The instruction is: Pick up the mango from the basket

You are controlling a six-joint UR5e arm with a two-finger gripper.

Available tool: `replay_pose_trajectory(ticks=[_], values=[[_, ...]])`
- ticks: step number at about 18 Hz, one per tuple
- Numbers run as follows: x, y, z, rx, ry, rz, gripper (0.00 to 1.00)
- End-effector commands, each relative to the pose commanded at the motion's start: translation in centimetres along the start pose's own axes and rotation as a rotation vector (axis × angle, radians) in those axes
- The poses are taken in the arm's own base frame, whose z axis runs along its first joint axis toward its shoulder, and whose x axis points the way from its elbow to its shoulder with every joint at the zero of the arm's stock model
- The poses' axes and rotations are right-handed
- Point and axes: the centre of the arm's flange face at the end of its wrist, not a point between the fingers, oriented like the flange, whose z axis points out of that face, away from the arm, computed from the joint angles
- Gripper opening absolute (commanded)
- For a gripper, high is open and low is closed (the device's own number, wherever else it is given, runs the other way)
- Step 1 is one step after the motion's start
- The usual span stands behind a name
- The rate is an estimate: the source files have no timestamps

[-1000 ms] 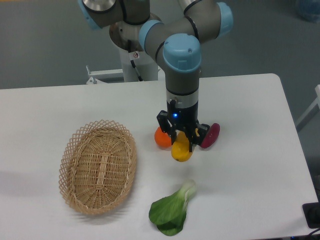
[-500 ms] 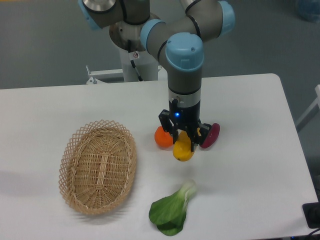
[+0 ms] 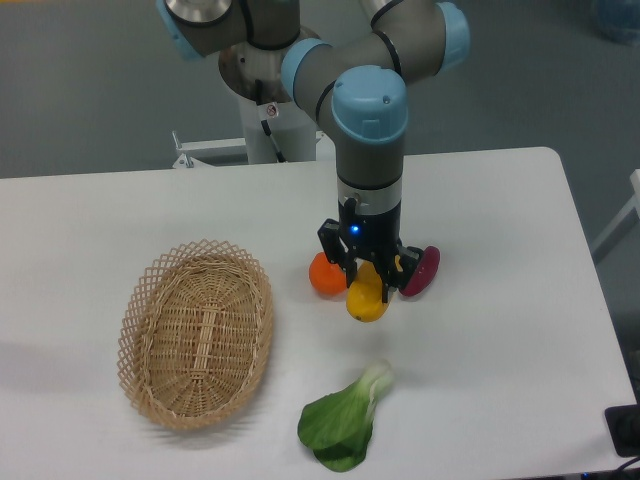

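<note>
Since one second ago the arm has shifted slightly to the right, carrying the gripper [image 3: 368, 277] and the fruit beneath it by the same small amount; over the last half second no further displacement is visible. Fixed camera view: the arm descends vertically from the upper frame to the centre of the white table [image 3: 500, 350]. The gripper is positioned directly over the mango [image 3: 366, 300], with its dark fingers [image 3: 345, 270] straddling the upper end of the fruit. The fingers appear closed against the mango, grasping it, though the contact faces are hidden from this angle. The mango is yellow-orange and oblong, standing roughly upright, lower end lifted clear of the table surface; by how much cannot be determined. It is located outside the basket [image 3: 196, 332], which lies well apart to the left, its interior showing only wicker weave. A round orange fruit [image 3: 324, 275] sits on the table to the left of the mango, well below it and not touching. A dark red-purple vegetable [image 3: 421, 270] lies below the gripper on the right. A green leafy vegetable [image 3: 345, 422] lies near the front table edge, below the mango.
</note>
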Motion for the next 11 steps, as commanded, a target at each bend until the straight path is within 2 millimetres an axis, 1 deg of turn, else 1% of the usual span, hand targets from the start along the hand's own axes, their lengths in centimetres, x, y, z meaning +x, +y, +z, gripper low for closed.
replay_pose_trajectory(ticks=[11], values=[[-0.05,0.32,0.23,-0.005,0.002,-0.002,0.52]])
